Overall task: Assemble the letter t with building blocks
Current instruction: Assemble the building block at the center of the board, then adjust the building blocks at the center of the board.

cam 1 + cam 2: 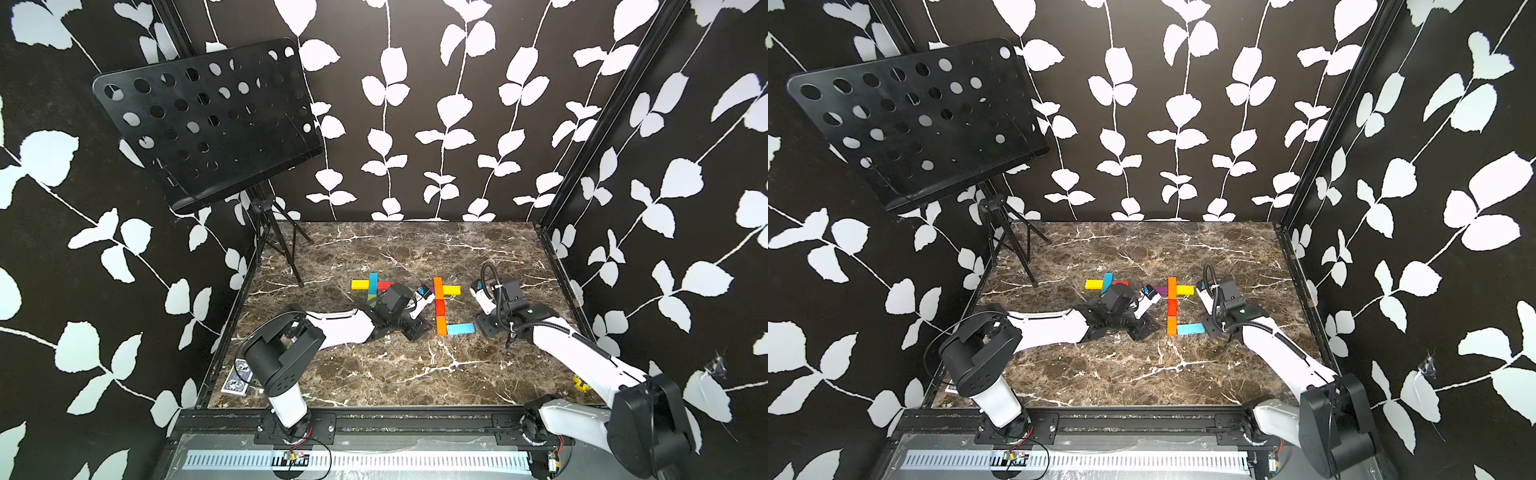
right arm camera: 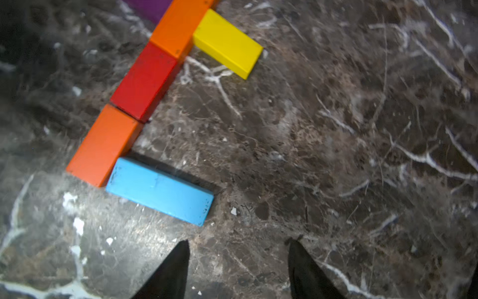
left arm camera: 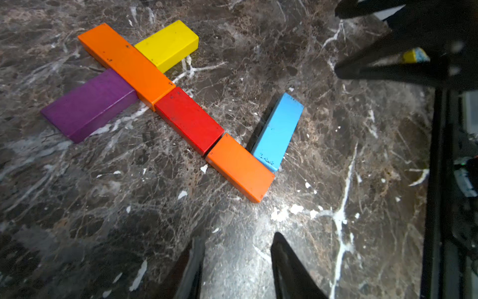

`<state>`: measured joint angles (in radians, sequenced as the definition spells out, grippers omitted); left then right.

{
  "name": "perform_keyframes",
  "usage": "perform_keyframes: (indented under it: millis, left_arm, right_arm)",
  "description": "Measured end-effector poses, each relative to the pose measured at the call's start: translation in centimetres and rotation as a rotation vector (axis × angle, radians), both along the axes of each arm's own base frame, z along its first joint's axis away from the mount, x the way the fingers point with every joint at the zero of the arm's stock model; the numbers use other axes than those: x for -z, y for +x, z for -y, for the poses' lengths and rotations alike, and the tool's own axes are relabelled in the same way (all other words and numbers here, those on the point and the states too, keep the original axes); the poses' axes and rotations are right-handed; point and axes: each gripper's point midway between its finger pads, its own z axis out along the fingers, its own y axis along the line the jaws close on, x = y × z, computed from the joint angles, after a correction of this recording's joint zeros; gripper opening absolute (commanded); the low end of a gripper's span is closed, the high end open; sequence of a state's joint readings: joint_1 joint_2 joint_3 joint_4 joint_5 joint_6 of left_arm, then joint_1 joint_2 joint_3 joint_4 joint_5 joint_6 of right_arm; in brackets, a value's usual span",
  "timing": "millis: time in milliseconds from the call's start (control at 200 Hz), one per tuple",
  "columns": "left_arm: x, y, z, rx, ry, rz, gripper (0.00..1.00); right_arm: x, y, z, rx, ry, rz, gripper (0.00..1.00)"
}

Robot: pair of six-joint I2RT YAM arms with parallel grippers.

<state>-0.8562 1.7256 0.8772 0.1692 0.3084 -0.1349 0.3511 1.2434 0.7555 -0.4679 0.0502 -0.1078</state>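
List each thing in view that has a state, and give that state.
orange-stemmed letter t: six blocks, flat and touching.
blue-topped letter t: flat, lower part hidden by the left arm.
left gripper: open, holding nothing.
right gripper: open, holding nothing.
music stand: standing, desk tilted.

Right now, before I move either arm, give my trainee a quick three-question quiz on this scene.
1. In the t nearer the right arm, which block is the foot? A purple, B blue, C yellow.
2. True or false: the right fingers grip the blue block.
3. Fill in: the stem block between the two orange blocks is ___.

Key
1. B.
2. False: they stand apart and hold nothing.
3. red.
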Motion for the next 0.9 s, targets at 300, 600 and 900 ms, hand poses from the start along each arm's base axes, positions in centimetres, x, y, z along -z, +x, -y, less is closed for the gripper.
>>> perform_keyframes:
  millis: [300, 600, 900]
  left_arm:
    - [0.5, -0.4, 0.7, -0.020, 0.011, -0.024, 0.33]
    - [2.4, -0.3, 0.9, -0.038, 0.047, -0.071, 0.31]
    - [3.3, -0.3, 1.0, -0.046, 0.063, -0.098, 0.31]
  right_arm:
    - [3.2, 0.7, 0.7, 0.084, -0.034, -0.140, 0.32]
    - [4.6, 0.9, 0.3, 0.092, -0.030, -0.213, 0.32]
    - [5.4, 1.1, -0.2, 0.085, -0.032, -0.281, 0.31]
